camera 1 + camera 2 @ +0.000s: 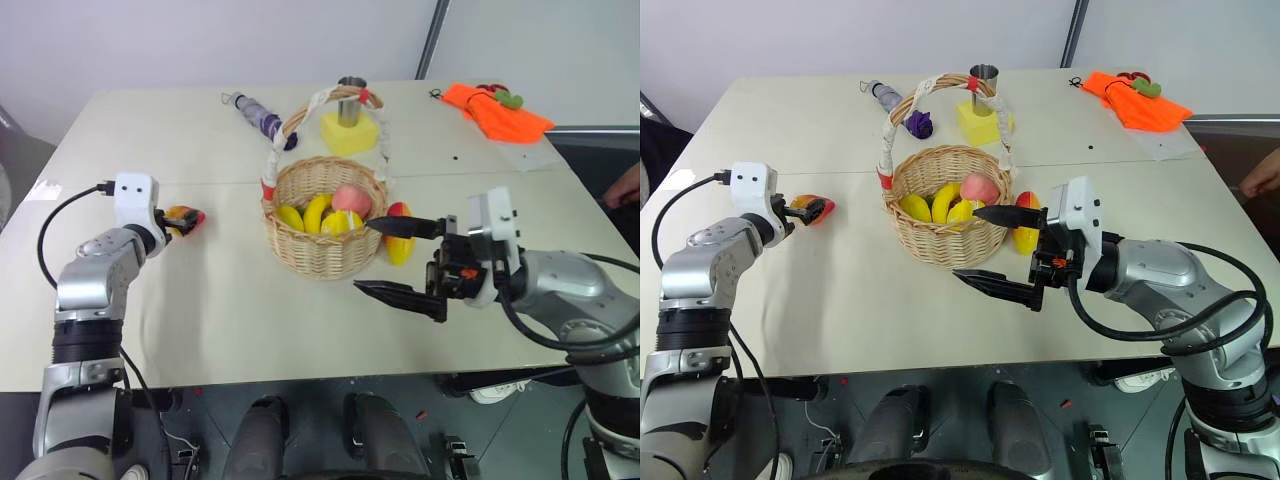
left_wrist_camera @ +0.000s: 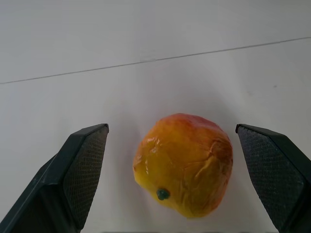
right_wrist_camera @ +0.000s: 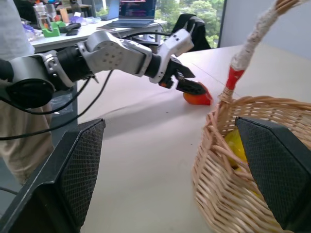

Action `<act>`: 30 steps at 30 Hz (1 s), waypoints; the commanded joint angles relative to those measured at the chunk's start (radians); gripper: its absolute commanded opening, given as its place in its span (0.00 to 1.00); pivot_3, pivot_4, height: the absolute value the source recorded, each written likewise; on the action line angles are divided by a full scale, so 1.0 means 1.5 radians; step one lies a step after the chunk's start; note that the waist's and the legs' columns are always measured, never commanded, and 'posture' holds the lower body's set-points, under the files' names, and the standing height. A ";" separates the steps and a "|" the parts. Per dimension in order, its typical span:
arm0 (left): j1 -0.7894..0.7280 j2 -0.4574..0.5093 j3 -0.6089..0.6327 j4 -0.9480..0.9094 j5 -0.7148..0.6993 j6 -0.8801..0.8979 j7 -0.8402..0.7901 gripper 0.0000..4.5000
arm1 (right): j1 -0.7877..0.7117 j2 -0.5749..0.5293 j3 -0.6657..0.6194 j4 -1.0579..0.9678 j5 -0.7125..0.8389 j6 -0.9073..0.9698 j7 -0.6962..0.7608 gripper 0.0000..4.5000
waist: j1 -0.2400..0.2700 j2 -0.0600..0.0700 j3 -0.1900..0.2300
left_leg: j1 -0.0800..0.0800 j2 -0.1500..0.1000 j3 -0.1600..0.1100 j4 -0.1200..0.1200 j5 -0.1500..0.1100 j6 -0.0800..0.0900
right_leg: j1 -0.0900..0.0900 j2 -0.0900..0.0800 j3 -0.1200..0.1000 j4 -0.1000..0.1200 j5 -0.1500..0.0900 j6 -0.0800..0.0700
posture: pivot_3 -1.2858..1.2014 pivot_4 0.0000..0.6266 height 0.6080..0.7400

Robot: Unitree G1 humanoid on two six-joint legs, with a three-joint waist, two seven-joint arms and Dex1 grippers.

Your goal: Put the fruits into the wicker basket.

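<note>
No brand, label or readable writing can be made out on any item on the table (image 1: pixel 200 300).

The wicker basket (image 1: pixel 322 252) stands near the middle of the table, upright, its arched handle wrapped in white cloth with red bits. Inside it lie yellow bananas (image 1: pixel 316 214) and a pale pink round fruit (image 1: pixel 350 199); a further yellow piece sits at the front of the pile, though from this angle I cannot say whether it is another banana or something else.

Behind the basket, a yellow sponge block (image 1: pixel 350 134) carries a steel cup (image 1: pixel 351 100), upright. To its left lies a folded grey and purple umbrella. At the far right corner sits an orange cloth (image 1: pixel 497 110) with small red and green objects on top.

Task items: the small roundish fruit (image 2: pixel 184 171), red-orange and yellow, rests on the table well to the left of the basket. The larger mango (image 1: pixel 400 235) lies on the table just beside the basket's right wall, outside it.

The left gripper (image 1: pixel 186 222) is at the small fruit, fingers spread wide with the fruit between them; the wrist view shows clear gaps on both sides, so no contact. The right gripper (image 1: pixel 405 262) hangs above the table in front of the basket and mango, pointing left, jaws fully apart and holding nothing.
</note>
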 commanded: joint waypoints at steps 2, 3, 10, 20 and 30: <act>-0.016 -0.001 -0.003 0.015 0.012 0.007 -0.007 0.82 | 0.001 0.002 -0.005 -0.026 0.001 -0.014 0.000 1.00 | 0.000 0.000 0.000 | 0.000 0.000 0.000 0.000 0.000 0.000 | 0.000 0.000 0.000 0.000 0.000 0.000 | 0.52 0.24 1.00; -0.016 -0.002 -0.001 0.016 0.013 0.008 -0.006 0.72 | 0.005 0.001 -0.007 -0.025 0.000 -0.018 0.002 1.00 | 0.000 0.000 0.000 | 0.000 0.000 0.000 0.000 0.000 0.000 | 0.000 0.000 0.000 0.000 0.000 0.000 | 0.52 0.24 1.00; 0.017 0.020 0.039 -0.038 0.003 -0.016 -0.026 0.51 | 0.027 -0.002 -0.012 -0.021 -0.019 -0.043 0.014 1.00 | -0.002 0.000 0.000 | 0.000 0.000 0.000 0.000 0.000 0.000 | 0.000 0.000 0.000 0.000 0.000 0.000 | 0.52 0.24 1.00; 0.129 0.044 0.019 -0.478 -0.294 0.080 -0.253 0.51 | 0.028 -0.023 -0.057 0.080 -0.060 -0.080 0.045 1.00 | 0.015 0.000 0.000 | -0.001 0.000 0.000 0.001 0.000 0.000 | 0.000 -0.003 0.000 -0.001 -0.001 -0.003 | 0.52 0.24 1.00; -0.082 -0.110 -0.170 -0.382 -0.169 0.099 -0.107 0.62 | 0.026 0.003 -0.048 0.129 -0.111 -0.089 0.007 1.00 | 0.010 -0.001 0.000 | -0.001 -0.001 0.000 0.002 0.000 0.000 | 0.002 0.000 0.000 -0.001 0.001 0.003 | 0.52 0.24 1.00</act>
